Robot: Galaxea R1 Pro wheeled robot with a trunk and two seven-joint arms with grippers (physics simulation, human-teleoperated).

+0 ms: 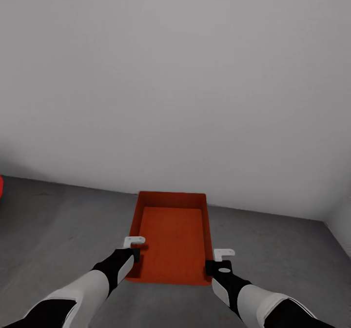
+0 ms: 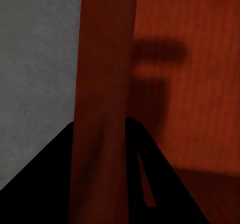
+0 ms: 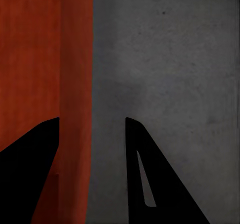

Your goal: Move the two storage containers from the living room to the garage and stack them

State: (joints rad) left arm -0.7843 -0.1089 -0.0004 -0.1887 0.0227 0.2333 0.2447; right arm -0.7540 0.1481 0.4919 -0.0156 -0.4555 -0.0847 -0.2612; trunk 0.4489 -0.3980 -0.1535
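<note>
Orange-red container (image 1: 173, 240) on garage floor (image 1: 58, 230), both arms at its near corners.
Head view: both forearms reach forward and down; left tool (image 1: 135, 248) at the near-left wall, right tool (image 1: 220, 260) at the near-right corner. Container long axis runs near to far, open side up, far end close to the white wall (image 1: 175, 74); red object (image 1: 1, 184) at far left edge. Left wrist view: left tool (image 2: 100, 129) straddles the container wall (image 2: 102, 84), fingers tight against it, holding it. Right wrist view: right tool (image 3: 92, 129) spread wide; wall (image 3: 75, 84) beside one finger, other finger (image 3: 150, 174) over concrete floor (image 3: 170, 59). No writing visible.
</note>
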